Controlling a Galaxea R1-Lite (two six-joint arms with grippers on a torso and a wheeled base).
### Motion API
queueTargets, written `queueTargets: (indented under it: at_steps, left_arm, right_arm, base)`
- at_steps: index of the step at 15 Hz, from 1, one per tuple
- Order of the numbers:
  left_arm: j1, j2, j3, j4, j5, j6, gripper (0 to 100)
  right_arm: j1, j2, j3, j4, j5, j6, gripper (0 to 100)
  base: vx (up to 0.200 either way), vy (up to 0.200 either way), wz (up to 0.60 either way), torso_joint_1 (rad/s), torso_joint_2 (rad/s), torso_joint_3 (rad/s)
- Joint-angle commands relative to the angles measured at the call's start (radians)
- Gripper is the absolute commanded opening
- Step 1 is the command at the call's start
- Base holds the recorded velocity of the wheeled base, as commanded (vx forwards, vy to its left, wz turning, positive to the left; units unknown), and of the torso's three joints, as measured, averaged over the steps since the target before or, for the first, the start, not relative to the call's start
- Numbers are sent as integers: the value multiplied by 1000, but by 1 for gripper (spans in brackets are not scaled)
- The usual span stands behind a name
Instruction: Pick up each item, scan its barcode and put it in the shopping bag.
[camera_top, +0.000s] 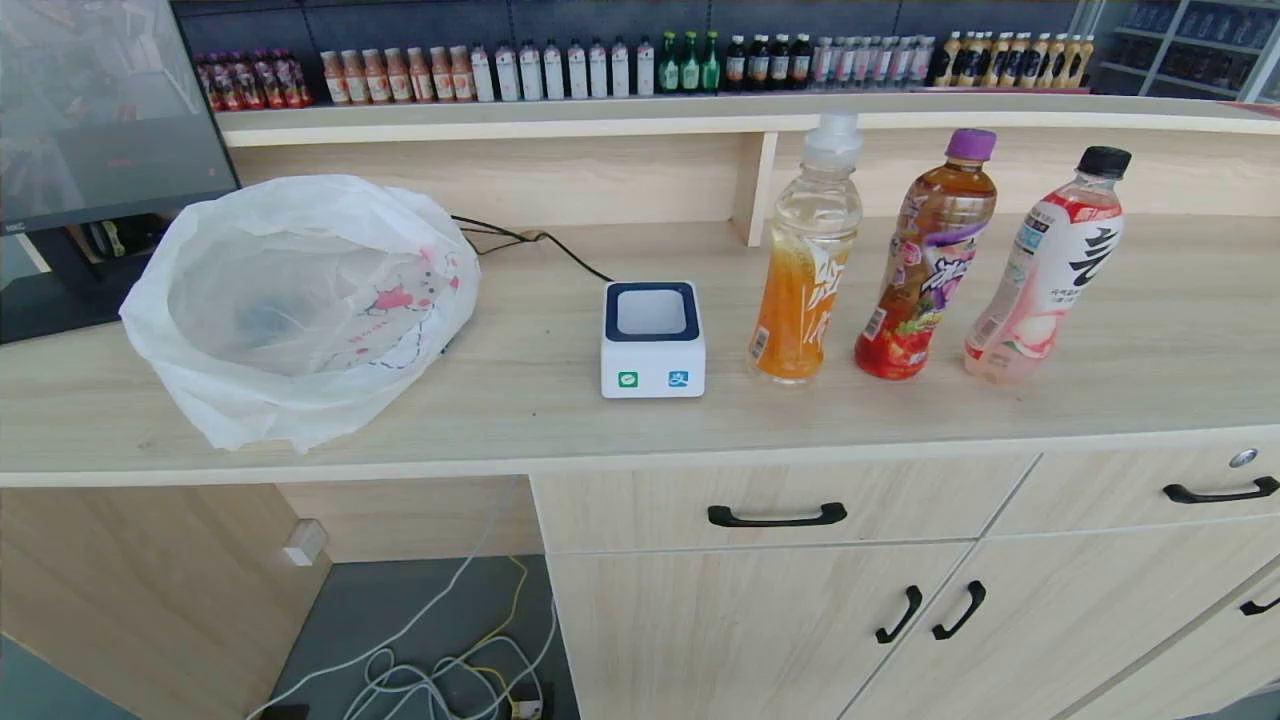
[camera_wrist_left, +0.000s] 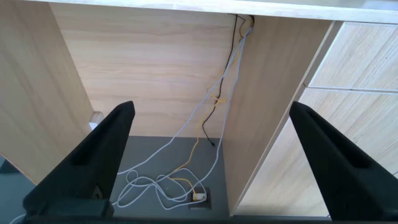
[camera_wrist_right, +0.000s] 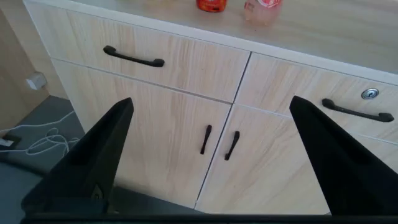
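Pale wooden counter (camera_top: 560, 420) holds three upright plastic drink bottles (camera_top: 925, 260) right of the white box scanner (camera_top: 652, 340). My right gripper (camera_wrist_right: 211, 99) sits below them, nearer than the left gripper (camera_wrist_left: 211, 106); both gape wide, empty.

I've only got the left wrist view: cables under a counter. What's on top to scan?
Observer: Three bottles stand upright in a row on the counter: an orange bottle, a red bottle and a pink bottle.
Operator: Where's the scanner?
Observer: The white scanner sits between the shopping bag and the orange bottle.
Operator: Is the bag ready?
Observer: It stands open at the counter's left end.
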Motion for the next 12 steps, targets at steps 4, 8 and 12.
queueTargets:
  at_steps: [4, 8, 12]
  left_arm:
    - [0, 0, 0, 0, 0, 0, 100]
    - [1, 0, 0, 0, 0, 0, 100]
    - [0, 0, 0, 0, 0, 0, 100]
  right_arm:
    - [32, 282, -100, -8, 85, -32, 100]
    - [162, 448, -55, -189, 88, -60, 100]
    - [177, 652, -15, -457, 88, -63, 100]
  base:
    - [0, 0, 0, 0, 0, 0]
    - [0, 0, 0, 0, 0, 0]
    - [0, 0, 0, 0, 0, 0]
